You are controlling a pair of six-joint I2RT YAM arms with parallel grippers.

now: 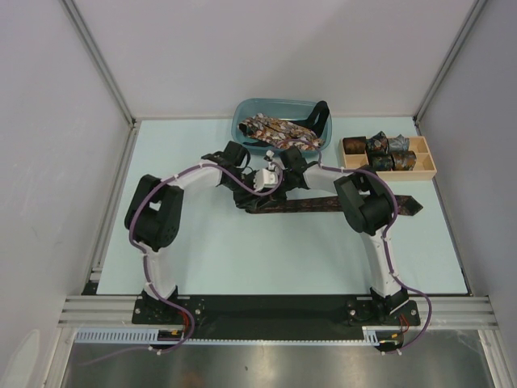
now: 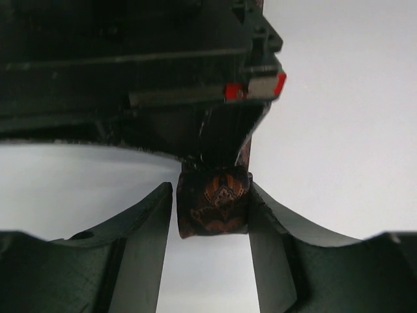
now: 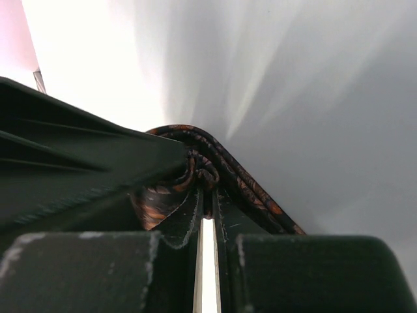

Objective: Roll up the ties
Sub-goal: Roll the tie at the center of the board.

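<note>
At the middle of the surface (image 1: 242,259), a dark brown tie (image 1: 323,206) with a small orange print lies flat, running from the centre out toward 3 o'clock, where its pointed end rests just past the right arm's elbow. Both arms bend inward over its 9 o'clock end, and there the two hands meet close together. In the left wrist view, the left hand (image 2: 210,195) has its two fingers (image 2: 140,248) set apart by just over the width of a small tight coil of the tie, and the fingers stand on either side of the coil, with a small gap at the left one, so the coil is not gripped between them. The dark body of the other hand fills the view at 12 o'clock, just above the coil, with the tie's strip running up beside it. In the right wrist view, the right hand (image 3: 207,195) is almost fully closed, with only a thin slit of light between its fingers (image 3: 228,222), and folded tie fabric is pinched at the tips. From there a band of the tie runs down toward 4 o'clock. In the top view, a blue bin (image 1: 239,121) at 12 o'clock holds loose ties (image 1: 279,129) in a heap. A wooden tray (image 1: 428,166) at 2 o'clock, well apart from the hands, holds several coils (image 1: 378,147) in its compartments.
</note>
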